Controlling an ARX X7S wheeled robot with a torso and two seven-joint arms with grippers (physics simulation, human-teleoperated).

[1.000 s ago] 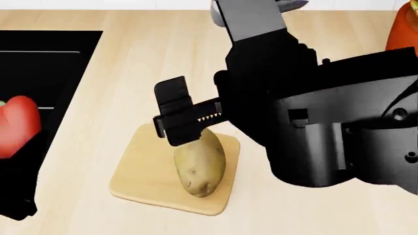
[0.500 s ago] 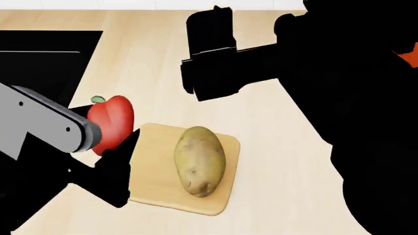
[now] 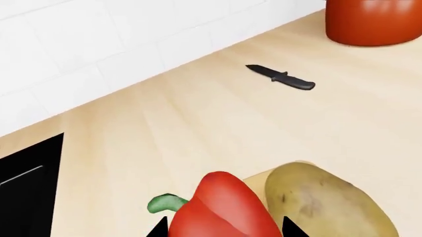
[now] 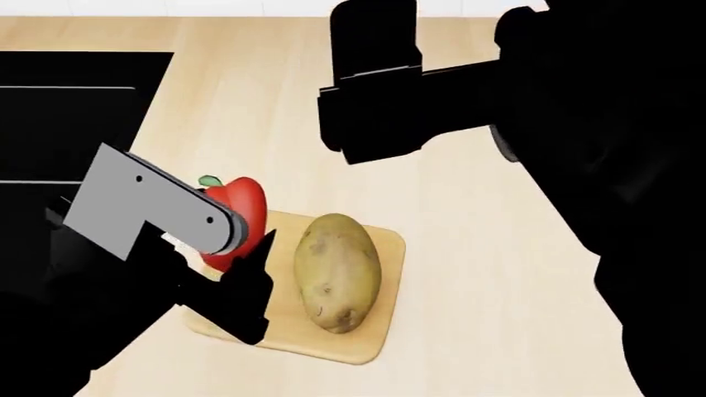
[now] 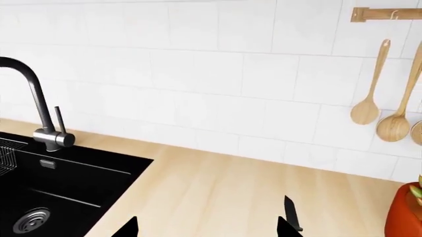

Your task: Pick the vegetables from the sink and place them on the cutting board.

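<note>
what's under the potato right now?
The potato lies on the cutting board, right half. The board's left part is hidden by the left gripper holding the bell pepper.

The pale wooden countertop (image 4: 464,248) carries the cutting board (image 4: 381,327), a black knife (image 3: 282,78) and an orange-red pot (image 3: 372,19).

Simulated home kitchen: pale wood countertop (image 5: 218,187) w/ black sink (image 5: 59,192) & faucet (image 5: 36,106), white tile wall (image 5: 218,74), hanging wooden spoons (image 5: 369,84), knife (image 3: 282,78).
</note>
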